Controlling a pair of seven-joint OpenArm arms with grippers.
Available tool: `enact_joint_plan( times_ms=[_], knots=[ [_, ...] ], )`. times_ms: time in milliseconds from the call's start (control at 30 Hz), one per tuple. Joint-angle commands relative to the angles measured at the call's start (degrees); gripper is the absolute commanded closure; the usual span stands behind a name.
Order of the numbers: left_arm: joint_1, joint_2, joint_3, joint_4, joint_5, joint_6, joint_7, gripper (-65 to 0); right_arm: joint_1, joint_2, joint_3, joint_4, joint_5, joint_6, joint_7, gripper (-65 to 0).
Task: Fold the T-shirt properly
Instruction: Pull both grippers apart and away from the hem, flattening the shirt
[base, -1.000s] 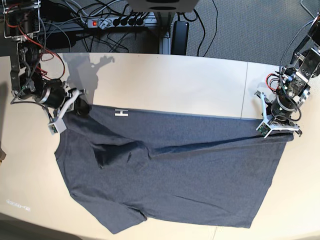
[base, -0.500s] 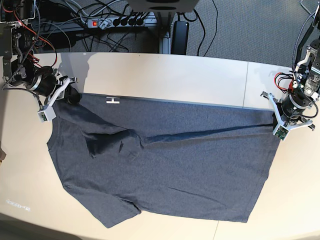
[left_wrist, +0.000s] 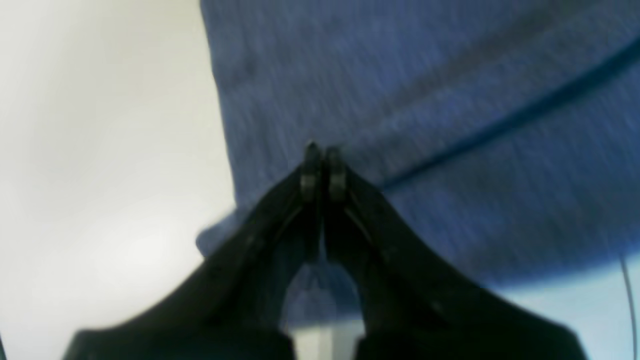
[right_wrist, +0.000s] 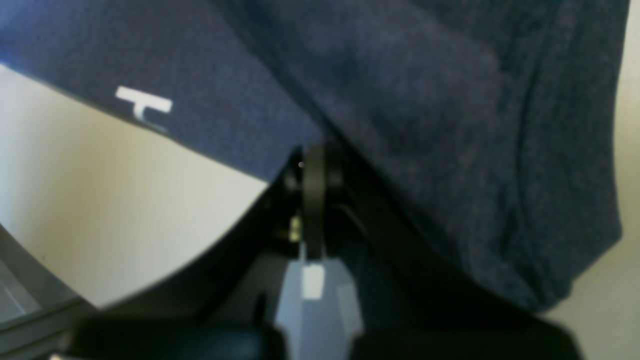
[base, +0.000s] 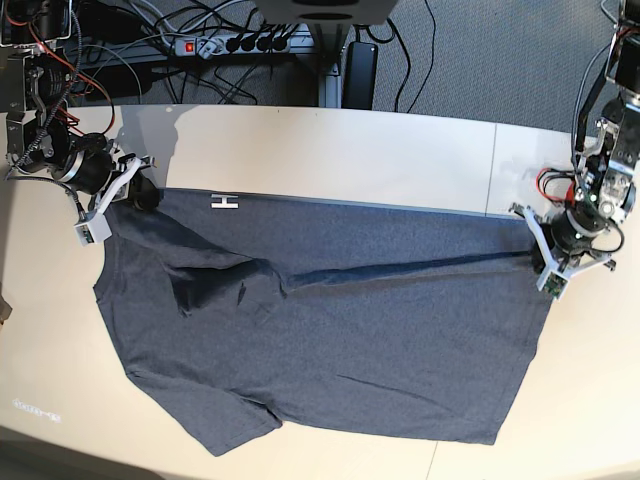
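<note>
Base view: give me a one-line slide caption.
Two grippers, left and right, pinch opposite far corners of a blue-grey T-shirt spread on a table.

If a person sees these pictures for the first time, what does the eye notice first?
First, the big dark blue T-shirt spread over the pale table. Next, the two hands pinching its far edge: the right hand at the base view's left corner, the left hand at its right corner. A long crease runs across the cloth between them.

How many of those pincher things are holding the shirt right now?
2. The right tool pinches the T-shirt at its far corner on the overhead view's left; the left tool pinches the far corner on that view's right. None seems hidden.
</note>
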Motion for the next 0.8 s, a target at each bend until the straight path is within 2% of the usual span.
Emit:
enact_joint_plan(
  times_ms=[0,233,333,767],
  knots=[
    [-1.42,-0.57,-0.59,-0.68,0.17,-1.07,-0.7,-1.3,0.24,0.94,0.48,0.39,-1.07,4.24,-0.46,0.0],
    [-2.21,-0.39,-0.57,-5.31,0.87,-1.49,0.46,-1.3,0.26,0.96,0.48,0.39,-1.22,4.24,-0.44,0.0],
    [-1.33,-0.48,-0.59,-5.51,3.17,-1.49,1.16,-1.3,0.13,0.96,0.48,0.39,-1.22,4.24,-0.68,0.0],
    [7.85,-3.13,-0.61,-4.13,3.65,-1.4,1.7,-1.3,-0.59,3.08,0.5,0.39,-0.74,4.24,-3.04,0.0]
  ],
)
